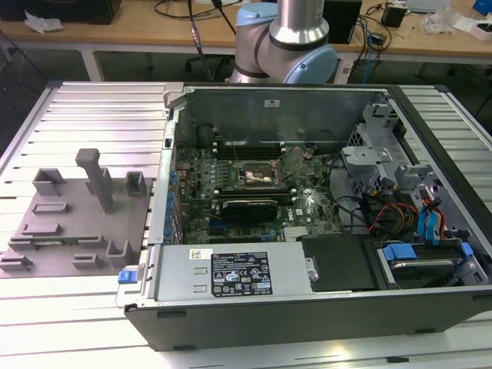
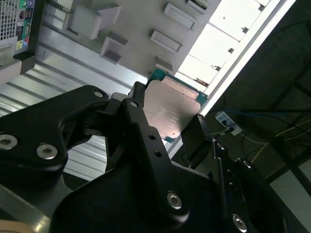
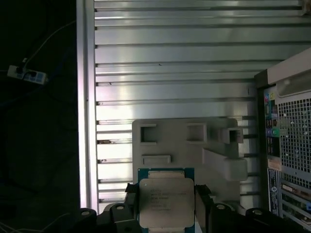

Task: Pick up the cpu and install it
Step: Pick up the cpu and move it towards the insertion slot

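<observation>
The cpu (image 3: pixel 165 200), a flat square chip with a silvery-grey top and a green rim, sits between the black fingers of my gripper (image 3: pixel 165 208). In the second wrist view the cpu (image 2: pixel 171 110) shows its metal top, with my gripper (image 2: pixel 167 120) shut on two opposite edges. It hangs in the air high above the grey moulded tray (image 3: pixel 184 145) on the ribbed metal table. In the exterior view the tray (image 1: pixel 69 223) lies at the left. The dark motherboard socket (image 1: pixel 254 175) lies open inside the computer case (image 1: pixel 307 115).
The arm's base (image 1: pixel 288 38) rises behind the case. A power supply (image 1: pixel 231 273) lines the case's near side, with drive cages and cables (image 1: pixel 415 207) at the exterior view's right. The table edge (image 3: pixel 87 97) drops to a dark floor holding a power strip (image 3: pixel 26 74).
</observation>
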Controlling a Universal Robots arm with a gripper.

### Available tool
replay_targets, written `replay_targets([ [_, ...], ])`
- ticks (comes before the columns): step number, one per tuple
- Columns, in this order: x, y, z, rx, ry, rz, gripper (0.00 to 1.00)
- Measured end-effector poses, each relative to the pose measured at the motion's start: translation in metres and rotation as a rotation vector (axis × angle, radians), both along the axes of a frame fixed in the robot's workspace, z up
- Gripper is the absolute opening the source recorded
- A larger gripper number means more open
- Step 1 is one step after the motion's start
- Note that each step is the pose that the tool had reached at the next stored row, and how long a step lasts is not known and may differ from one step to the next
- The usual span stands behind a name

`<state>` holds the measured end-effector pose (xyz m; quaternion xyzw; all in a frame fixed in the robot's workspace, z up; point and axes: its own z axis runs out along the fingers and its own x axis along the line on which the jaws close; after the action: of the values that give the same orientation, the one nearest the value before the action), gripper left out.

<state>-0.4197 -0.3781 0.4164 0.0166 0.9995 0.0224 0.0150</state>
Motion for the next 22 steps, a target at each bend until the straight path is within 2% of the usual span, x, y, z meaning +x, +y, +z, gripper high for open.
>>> replay_targets([
  [4,0.0000,0.0040,0.0146,0.0001,-0.0008,0.000,0.55],
  [7,0.0025,0.0042,0.0150,0.0000,-0.0005,0.000,0.55],
  [11,0.0234,0.0041,0.0149,0.0001,-0.0007,0.000,0.55],
  [14,0.0441,0.0041,0.0148,0.0001,-0.0008,0.000,0.55],
  [22,0.0773,0.0041,0.0149,0.0001,-0.0007,0.000,0.55],
])
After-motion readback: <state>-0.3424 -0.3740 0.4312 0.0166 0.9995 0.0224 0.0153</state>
